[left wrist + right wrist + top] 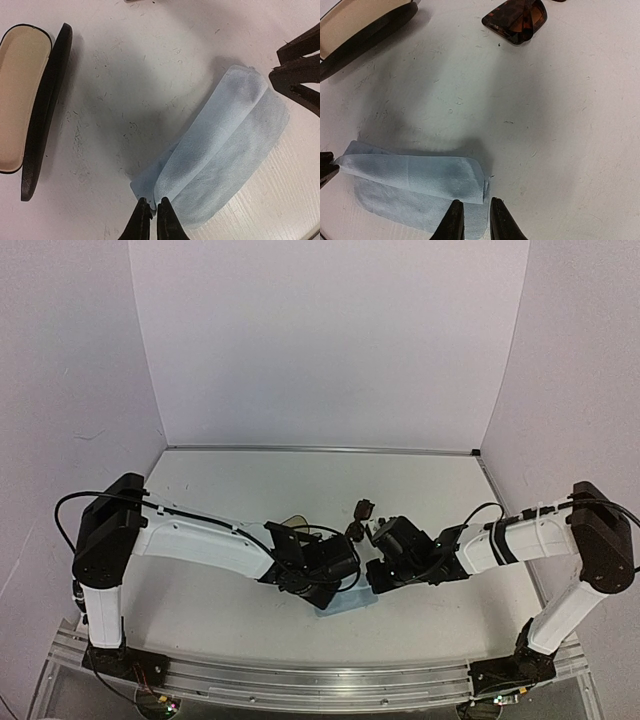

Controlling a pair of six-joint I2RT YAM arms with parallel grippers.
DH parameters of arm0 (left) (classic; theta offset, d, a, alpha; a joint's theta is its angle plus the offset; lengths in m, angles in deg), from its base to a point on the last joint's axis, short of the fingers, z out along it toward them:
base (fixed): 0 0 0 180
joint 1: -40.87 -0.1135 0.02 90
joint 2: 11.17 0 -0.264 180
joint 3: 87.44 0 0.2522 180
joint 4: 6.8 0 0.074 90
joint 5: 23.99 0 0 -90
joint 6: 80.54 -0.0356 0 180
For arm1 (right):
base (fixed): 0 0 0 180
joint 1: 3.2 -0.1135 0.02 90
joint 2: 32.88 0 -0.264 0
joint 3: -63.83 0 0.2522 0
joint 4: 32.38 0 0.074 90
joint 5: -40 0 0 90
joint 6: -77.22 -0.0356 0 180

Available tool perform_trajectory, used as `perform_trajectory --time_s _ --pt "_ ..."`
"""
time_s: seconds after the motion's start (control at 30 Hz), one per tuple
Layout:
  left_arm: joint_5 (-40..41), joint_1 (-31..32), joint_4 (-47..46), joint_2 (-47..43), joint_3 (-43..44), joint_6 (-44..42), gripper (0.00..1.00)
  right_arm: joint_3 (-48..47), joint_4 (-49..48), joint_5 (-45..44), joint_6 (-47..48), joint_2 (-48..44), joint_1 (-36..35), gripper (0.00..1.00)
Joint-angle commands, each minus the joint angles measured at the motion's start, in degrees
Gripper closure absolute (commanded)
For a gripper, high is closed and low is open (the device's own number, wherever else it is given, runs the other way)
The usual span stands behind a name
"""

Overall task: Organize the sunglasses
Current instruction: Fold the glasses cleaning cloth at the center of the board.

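Sunglasses cut off by frame top; case partly cropped

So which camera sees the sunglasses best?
The right wrist view: the sunglasses lie folded, close and clear, near the top edge. The top view shows only a tiny dark shape. The left wrist view misses them.

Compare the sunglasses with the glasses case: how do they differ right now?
The case lies open with its tan lining up; the sunglasses are folded shut. The case is black outside; the sunglasses are mottled brown with amber lenses. The case looks longer than the sunglasses. Both rest on the white table, apart from the blue cloth.
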Motion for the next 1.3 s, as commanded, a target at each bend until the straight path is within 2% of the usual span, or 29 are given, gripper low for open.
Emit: perform_trajectory --time_s 0.0,0.33,0.6,0.73,1.27 --pt "1.7 0.7 -0.7 -0.7 0.4 0.8 0.93 -2.7 -1.0 -0.3 0.1 -1.0 -0.3 0.79" --pt "1.5 1.3 -0.9 -0.3 0.3 1.2 0.90 -4.5 -0.4 0.0 0.4 0.2 -0.3 0.78" --pt "6.7 1.2 2.1 0.2 1.5 2.3 0.89 -6.9 0.2 0.3 1.0 2.8 -0.3 0.77" --pt "6.7 0.3 3.6 1.6 2.1 2.8 0.87 -8.7 0.9 0.5 1.1 4.9 -0.3 0.77" --pt "1.3 -3.1 -4.2 -0.6 -3.9 1.5 0.86 -13.9 2.7 1.1 2.0 10.8 -0.3 0.77"
